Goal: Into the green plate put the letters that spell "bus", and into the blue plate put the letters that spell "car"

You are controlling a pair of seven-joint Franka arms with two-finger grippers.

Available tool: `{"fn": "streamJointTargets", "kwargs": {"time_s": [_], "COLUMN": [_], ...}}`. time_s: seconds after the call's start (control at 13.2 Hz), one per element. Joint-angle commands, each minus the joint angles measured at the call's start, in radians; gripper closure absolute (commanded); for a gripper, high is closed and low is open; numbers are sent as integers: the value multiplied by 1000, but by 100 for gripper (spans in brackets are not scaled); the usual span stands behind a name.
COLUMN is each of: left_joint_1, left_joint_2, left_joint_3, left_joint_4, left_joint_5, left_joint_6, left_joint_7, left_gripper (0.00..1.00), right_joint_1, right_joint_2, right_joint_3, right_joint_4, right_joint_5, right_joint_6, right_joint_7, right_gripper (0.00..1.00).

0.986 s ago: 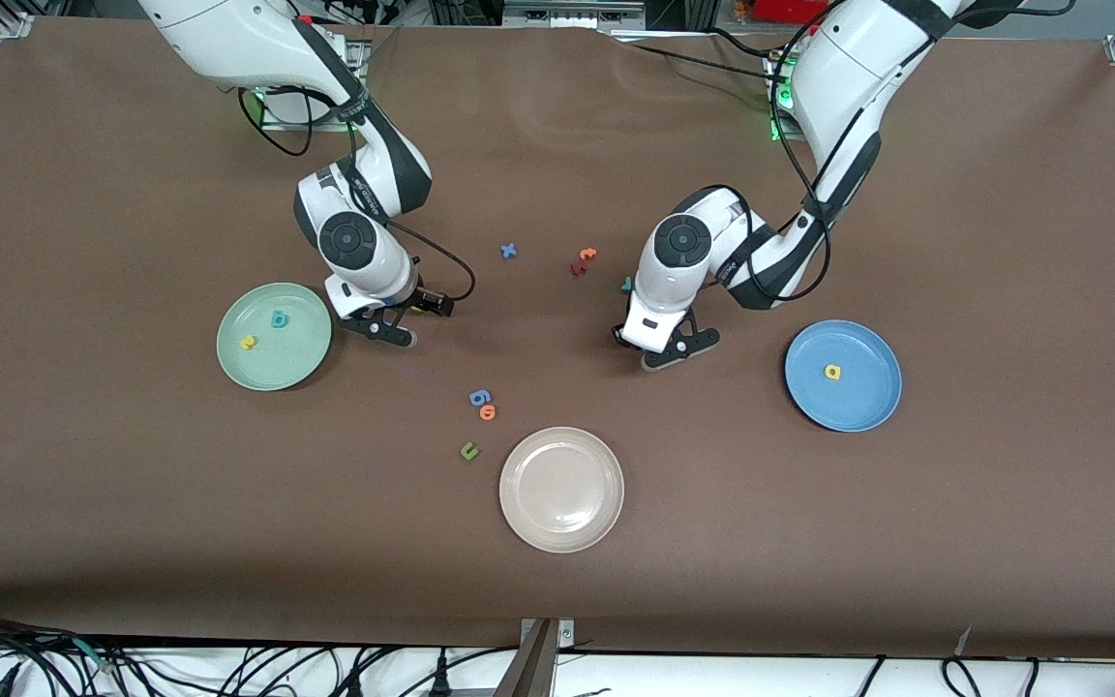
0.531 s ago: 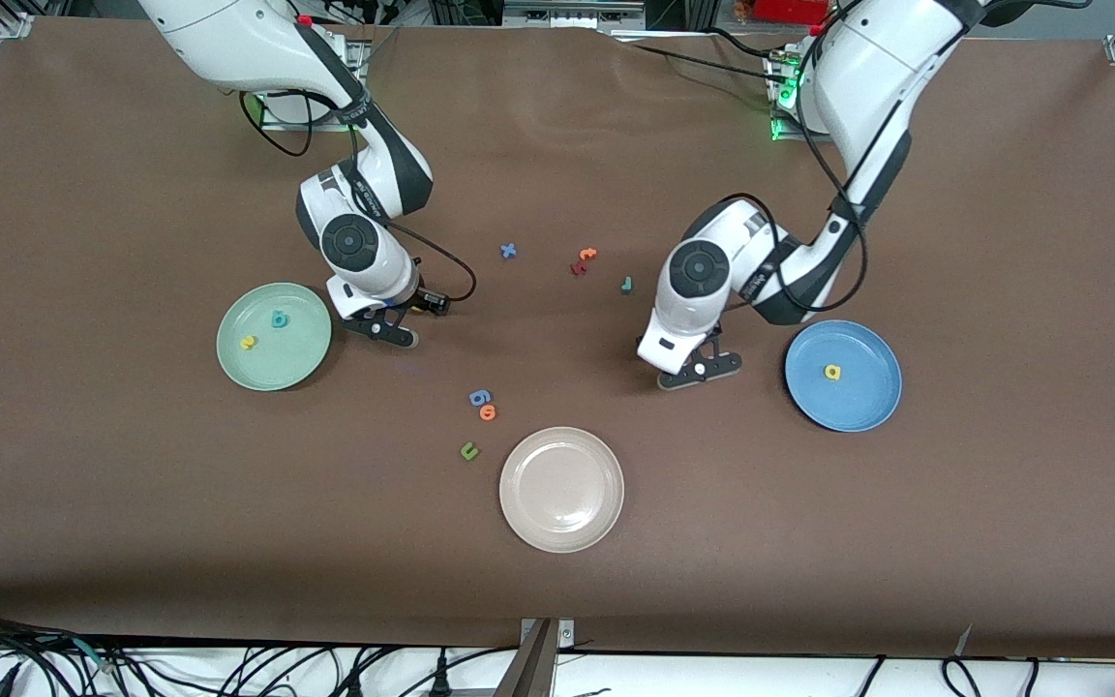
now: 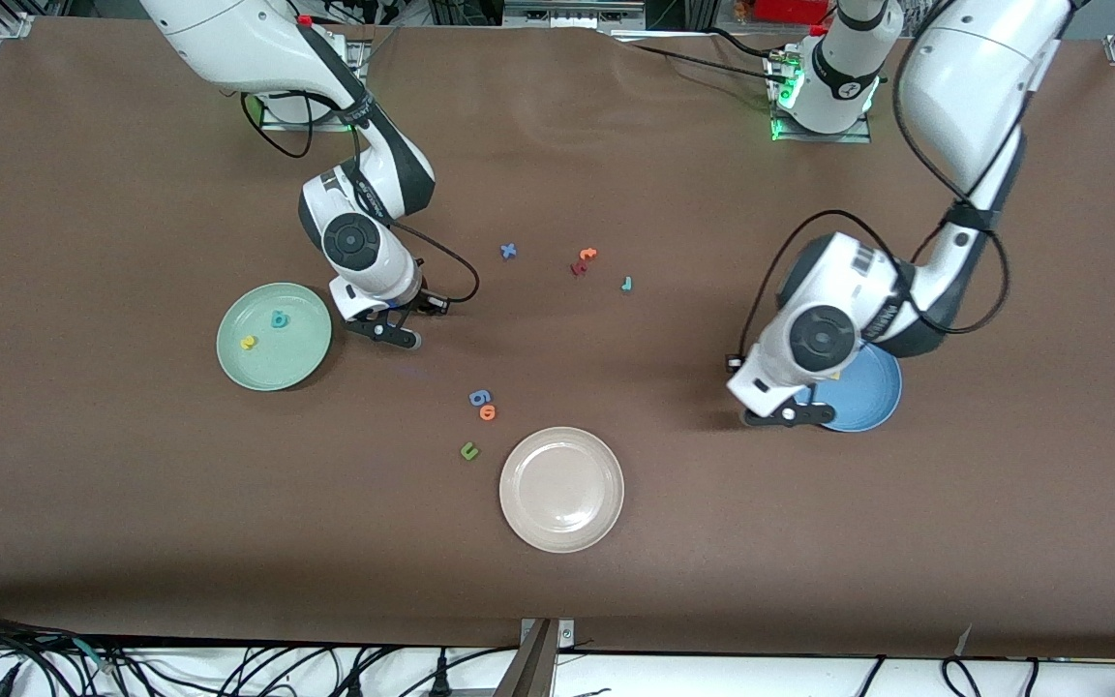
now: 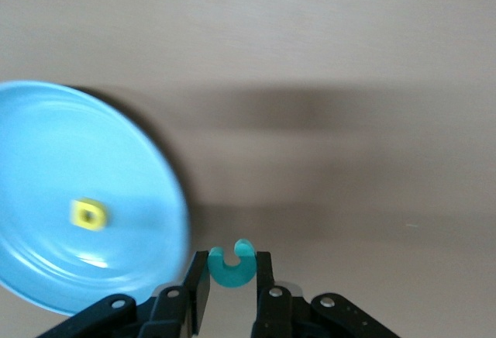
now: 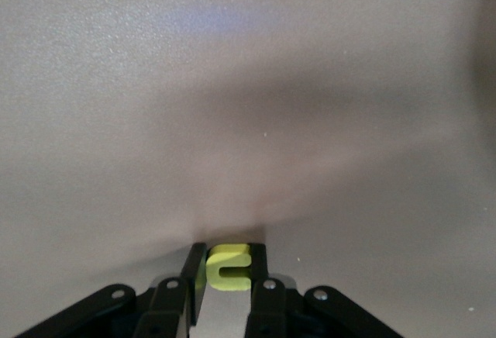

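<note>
My left gripper (image 3: 790, 414) is shut on the teal "c" (image 4: 232, 264) and hangs over the table at the rim of the blue plate (image 3: 872, 397). The yellow "a" (image 4: 89, 214) lies in the blue plate (image 4: 46, 160); my left arm hides it in the front view. Down at the table beside the green plate (image 3: 311, 363), my right gripper (image 3: 391, 331) is shut on the yellow "u" (image 5: 229, 267). The teal "b" (image 3: 279, 319) and yellow "s" (image 3: 248, 342) lie in the green plate. The teal "r" (image 3: 626, 284) rests mid-table.
A beige plate (image 3: 561, 489) sits nearest the front camera. A blue "g" (image 3: 479, 397), an orange "o" (image 3: 488, 412) and a green "u" (image 3: 468, 450) lie beside it. A blue "x" (image 3: 508, 251), an orange "t" (image 3: 587, 255) and a dark red letter (image 3: 577, 268) lie near the teal "r".
My left arm swung from the table's middle to the blue plate's rim, carrying the teal "c". My right gripper's fingers closed on the yellow "u".
</note>
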Motion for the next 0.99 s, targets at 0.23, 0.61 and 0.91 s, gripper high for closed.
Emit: {"fn": "streamJointTargets", "kwargs": {"time_s": [0.23, 0.61, 0.91], "left_joint_1": [108, 116, 101], "left_joint_2": [1, 6, -3], "left_joint_3": [-2, -2, -46], "left_joint_4": [-6, -9, -10], "left_joint_5": [-26, -26, -109], "left_joint_6": [-74, -79, -64], "left_joint_7": [250, 305, 169], "left_gripper": [87, 0, 0], "right_joint_1": [3, 1, -8], "right_joint_2": [-38, -102, -87], "right_joint_3": [-12, -107, -221], "right_joint_4": [12, 178, 201], "right_joint_5": [-18, -20, -18], "right_joint_6": [-60, -394, -406], "right_joint_7": [0, -145, -331], "right_gripper": [100, 100, 100]}}
